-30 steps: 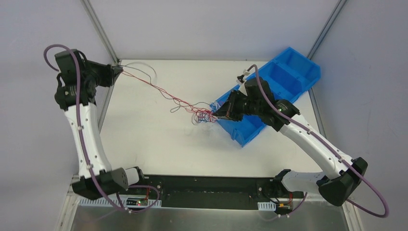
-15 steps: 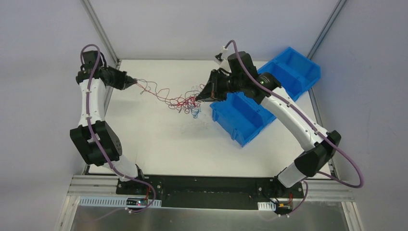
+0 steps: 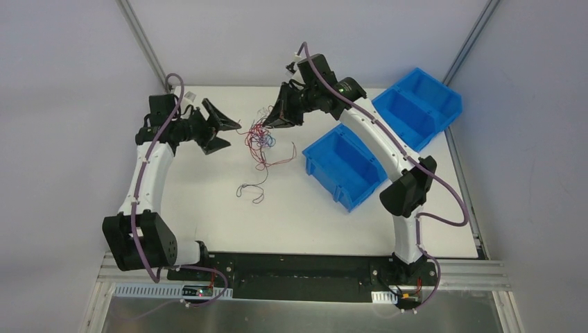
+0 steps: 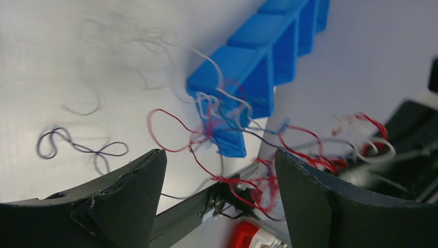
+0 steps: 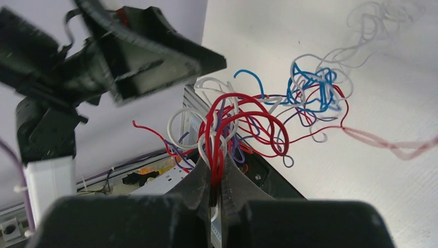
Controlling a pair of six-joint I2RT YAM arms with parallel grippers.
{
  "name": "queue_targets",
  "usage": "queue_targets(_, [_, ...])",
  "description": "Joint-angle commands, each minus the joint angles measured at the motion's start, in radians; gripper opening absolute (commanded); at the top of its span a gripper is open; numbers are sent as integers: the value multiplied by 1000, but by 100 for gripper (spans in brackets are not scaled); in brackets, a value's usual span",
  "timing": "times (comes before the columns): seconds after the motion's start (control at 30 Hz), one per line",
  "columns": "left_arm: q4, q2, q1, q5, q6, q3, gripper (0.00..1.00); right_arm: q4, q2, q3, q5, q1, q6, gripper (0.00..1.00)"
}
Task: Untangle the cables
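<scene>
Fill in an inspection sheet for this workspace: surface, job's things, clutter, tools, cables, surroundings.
Surface: white table, flat and matt.
Job's things: tangled bundle of thin red, blue and white wires hanging from the right tool; a dark thin strand hangs down from the bundle.
Clutter: near blue plastic bin and far blue plastic bin, no contents seen in either.
Tools: left tool open, holding nothing; right tool shut on the wire bundle.
Cables: thick purple cables run along both arms, apart from the wires.
Surroundings: grey walls and metal frame posts; a black beam, vented metal plates and small electronics with wires at the table's front edge.
</scene>
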Motion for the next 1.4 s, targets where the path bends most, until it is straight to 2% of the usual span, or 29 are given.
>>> queue_targets(0.0, [174, -69, -105, 98, -63, -20, 79, -18, 4, 10, 14, -8, 31, 3])
queue_targets(0.1, [322, -99, -125, 101, -212, -44, 80, -12, 5, -6, 10, -9, 27, 3])
queue_targets(0.13, [326, -100, -132, 101, -211, -33, 81, -5, 6, -8, 2, -11, 29, 3])
queue_targets(0.17, [326, -101, -142, 102, -207, -26, 88, 3, 6, -6, -5, -10, 32, 3])
queue_targets(0.2, [326, -102, -150, 103, -210, -28, 90, 13, 9, -5, -13, -11, 39, 3])
queue_targets(0.33, [354, -151, -181, 74, -234, -77, 90, 62, 19, -6, -56, -19, 74, 4])
queue_targets(0.5, [360, -138, -225, 58, -254, -69, 85, 137, 32, -9, -117, -21, 115, 4])
queue_targets(0.57, [360, -116, -237, 46, -257, -57, 75, 171, 33, -10, -140, -26, 132, 5])
queue_targets(0.6, [361, -110, -241, 43, -261, -51, 66, 177, 31, -11, -146, -30, 137, 6])
queue_targets(0.67, [359, -116, -238, 18, -275, -46, 36, 180, 14, -33, -146, -49, 143, 7])
queue_targets(0.73, [358, -131, -223, 1, -290, -40, 2, 197, -26, -95, -131, -80, 144, 14])
queue_targets(0.8, [353, -151, -197, -2, -311, -34, 0, 203, -71, -160, -103, -121, 135, 25])
queue_targets(0.87, [328, -175, -173, -23, -319, -19, 0, 201, -105, -207, -84, -160, 126, 27])
queue_targets(0.9, [321, -191, -157, -38, -331, -15, 0, 193, -117, -222, -74, -176, 117, 25])
queue_targets(1.03, [280, -258, -67, -95, -397, 10, 0, 143, -140, -255, -22, -223, 78, 0])
queue_targets(1.13, [234, -253, -48, -93, -388, 104, 0, 133, -145, -278, 2, -244, 65, 0])
queue_targets(1.23, [227, -237, -48, -68, -403, 158, 0, 142, -121, -246, -55, -244, 57, 0])
queue_targets(1.27, [223, -234, -47, -64, -406, 167, 0, 170, -118, -241, -91, -239, 64, 12])
queue_targets(1.33, [224, -232, -47, -54, -418, 175, 0, 237, -123, -244, -128, -218, 84, 52])
queue_targets(1.37, [228, -232, -46, -48, -427, 179, 0, 255, -122, -239, -130, -202, 83, 65])
